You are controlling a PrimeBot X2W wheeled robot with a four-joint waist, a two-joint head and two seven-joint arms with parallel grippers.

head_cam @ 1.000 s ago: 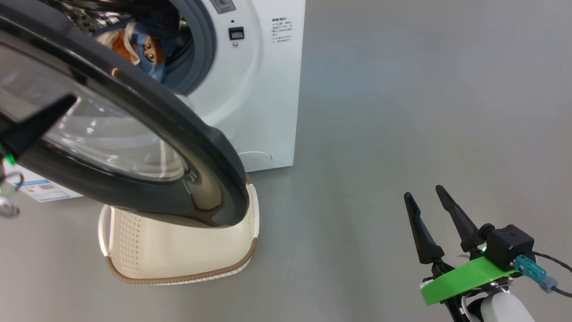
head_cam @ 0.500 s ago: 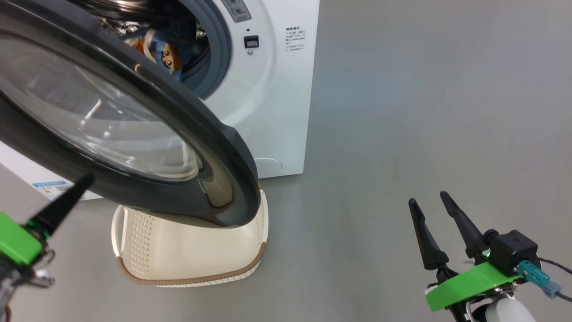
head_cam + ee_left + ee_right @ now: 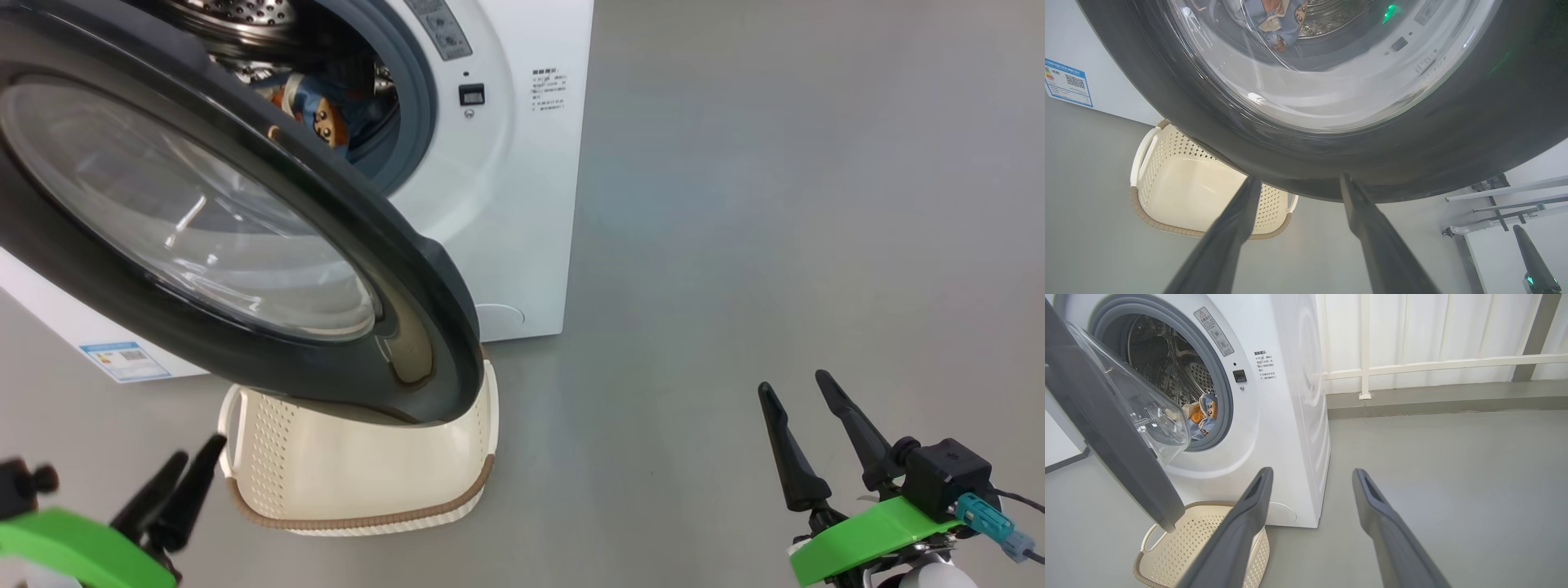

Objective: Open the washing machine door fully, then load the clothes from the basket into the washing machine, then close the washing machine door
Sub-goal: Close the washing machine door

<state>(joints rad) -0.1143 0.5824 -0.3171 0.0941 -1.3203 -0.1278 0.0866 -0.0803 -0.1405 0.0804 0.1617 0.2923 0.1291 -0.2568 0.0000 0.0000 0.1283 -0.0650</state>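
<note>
Lying in the drum (image 3: 1167,355) of the washing machine (image 3: 1290,416), the clothes (image 3: 1204,414) form a blue-and-orange bundle just behind the grey gasket (image 3: 1224,412). The basket (image 3: 359,490) sits on the floor against the washing machine's front, and its visible inside is bare cream plastic. The washing machine door (image 3: 424,278) stands part-open above it. The left gripper (image 3: 1300,178) and the right gripper (image 3: 792,384) both have their fingers spread wide.

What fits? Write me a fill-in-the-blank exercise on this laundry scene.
The clothes lie in the washing machine's ____.
The washing machine door stands ____.
The basket sits on the floor beneath the ____.
Missing words: drum; open; door.
</note>
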